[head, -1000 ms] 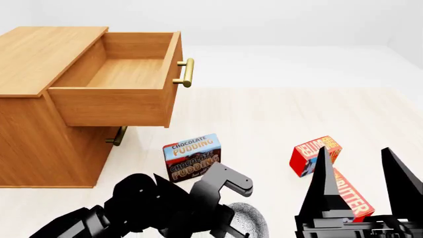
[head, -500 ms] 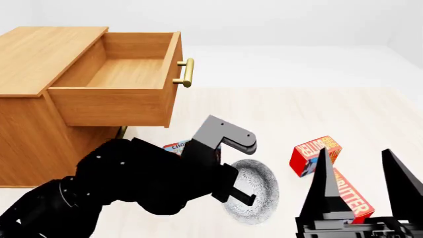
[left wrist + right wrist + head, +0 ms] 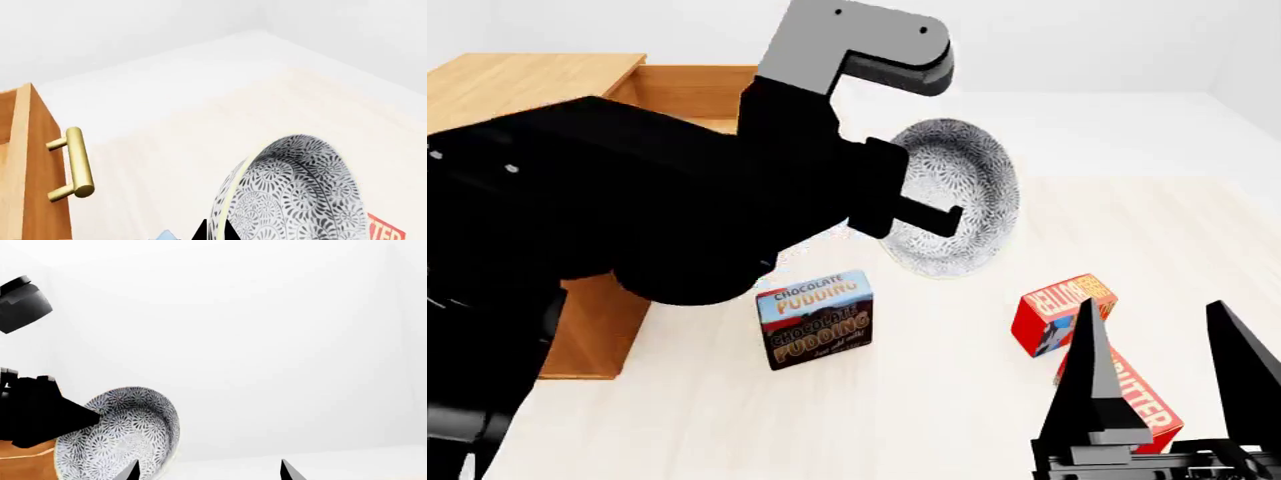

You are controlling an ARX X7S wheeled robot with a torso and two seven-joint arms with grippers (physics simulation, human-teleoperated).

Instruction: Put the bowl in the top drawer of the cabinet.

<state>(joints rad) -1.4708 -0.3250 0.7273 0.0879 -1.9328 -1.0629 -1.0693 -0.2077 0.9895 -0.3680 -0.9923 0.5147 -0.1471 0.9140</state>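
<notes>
The speckled white bowl (image 3: 954, 195) hangs tipped on its side in the air, just right of the cabinet (image 3: 507, 90). My left gripper (image 3: 941, 225) is shut on the bowl's rim, one finger inside and one outside. The left wrist view shows the bowl (image 3: 293, 195) pinched in that gripper (image 3: 215, 234), with the top drawer's brass handle (image 3: 73, 162) close by. The top drawer (image 3: 694, 85) stands open, mostly hidden behind my left arm. My right gripper (image 3: 1154, 340) is open and holds nothing, low at the front right; its view shows the bowl (image 3: 120, 435) beyond the gripper (image 3: 209, 472).
A chocolate pudding box (image 3: 817, 318) stands on the pale surface below the bowl. A red box (image 3: 1065, 312) and a red butter box (image 3: 1134, 400) lie next to my right gripper. The lower drawer is hidden by my left arm.
My left arm has lifted the bowl from low near the pudding box up to drawer height. The arm now covers most of the drawer. The right gripper has stayed put.
</notes>
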